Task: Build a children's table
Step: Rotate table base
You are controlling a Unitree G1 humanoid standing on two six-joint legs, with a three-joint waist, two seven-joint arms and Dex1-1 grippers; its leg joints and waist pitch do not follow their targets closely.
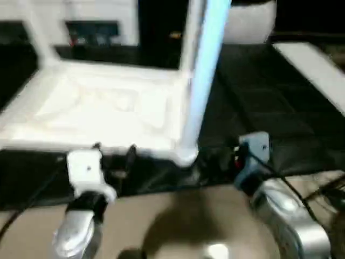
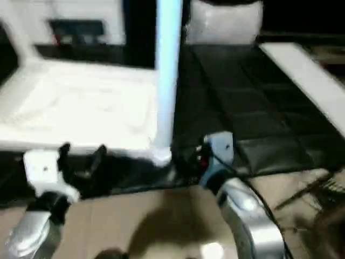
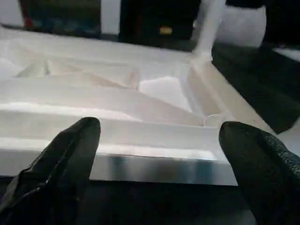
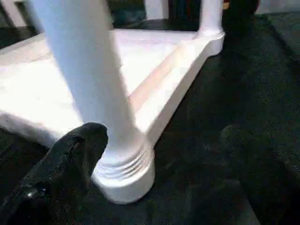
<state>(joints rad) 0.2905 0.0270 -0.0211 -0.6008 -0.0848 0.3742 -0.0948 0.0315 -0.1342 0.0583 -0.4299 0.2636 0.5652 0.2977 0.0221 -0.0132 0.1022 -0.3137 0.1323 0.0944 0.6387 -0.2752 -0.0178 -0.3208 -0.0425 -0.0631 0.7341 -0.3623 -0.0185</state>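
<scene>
Looking down over our two silver forearms, we see the white children's table point(image 1: 102, 108) lying upside down on the black counter point(image 1: 259, 108), its ribbed underside facing up. It sits just ahead of us, its near edge close to both pincers.

One leg point(image 1: 202, 75) stands upright in the near corner socket point(image 4: 124, 176) on our right side. In the right wrist view, several turns of screw thread show above the socket rim, so we judge this leg may not be fully screwed down. A second leg point(image 4: 211, 16) rises from the far corner on that same side. At the far corner on our left, another leg point(image 1: 38, 32) leans up out of the picture. Whether the fourth socket is filled we cannot tell. A long white piece point(image 1: 318, 70) lies on the counter well off to our right; it may be the spare leg, though it is too blurred to be sure.

Our left pincer point(image 3: 159, 154) is spread wide and empty, facing the tabletop's near edge. Our right pincer point(image 4: 168, 159) is also spread wide and empty, with one finger just beside the near leg's base.

We judge the build well along: tightening, and perhaps one leg, remain.
</scene>
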